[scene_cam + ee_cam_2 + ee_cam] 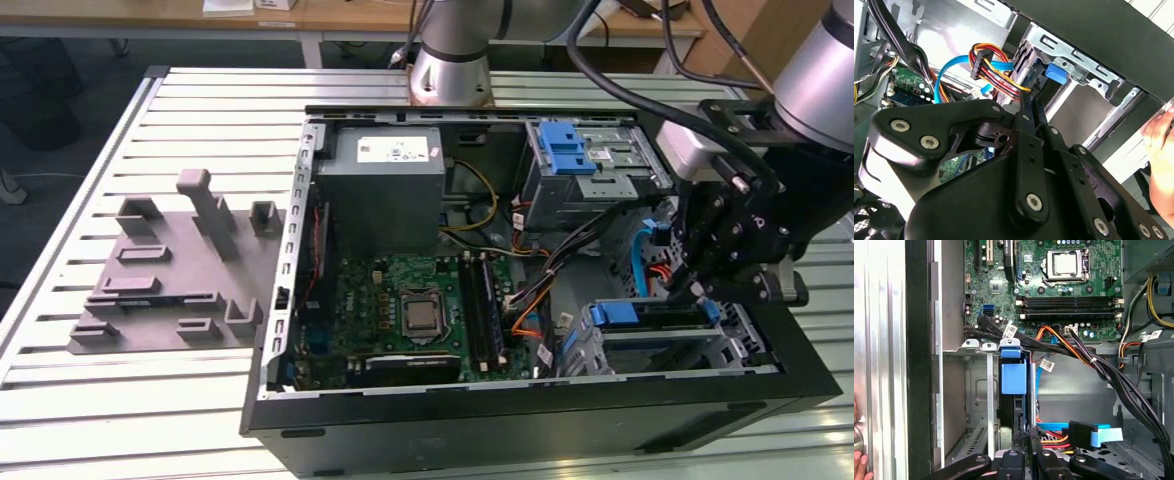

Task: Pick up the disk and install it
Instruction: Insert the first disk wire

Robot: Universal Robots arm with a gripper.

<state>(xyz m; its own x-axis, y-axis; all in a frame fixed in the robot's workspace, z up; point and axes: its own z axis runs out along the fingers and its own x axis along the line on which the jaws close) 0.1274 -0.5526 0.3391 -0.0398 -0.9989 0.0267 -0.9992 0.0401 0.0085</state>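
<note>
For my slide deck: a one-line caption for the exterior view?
Robot hand lowered inside the open computer case, just above the drive bay with a blue tab.

The arm is built of smooth silver-grey tubes joined by darker grey bands. Black cables loop along it toward the wrist, where a pale grey box sits. The gripper is matte black, made of flat linkage bars pinned with round silver screws; in the second wrist view, 2 screws sit side by side on 1 rounded black plate.
</note>
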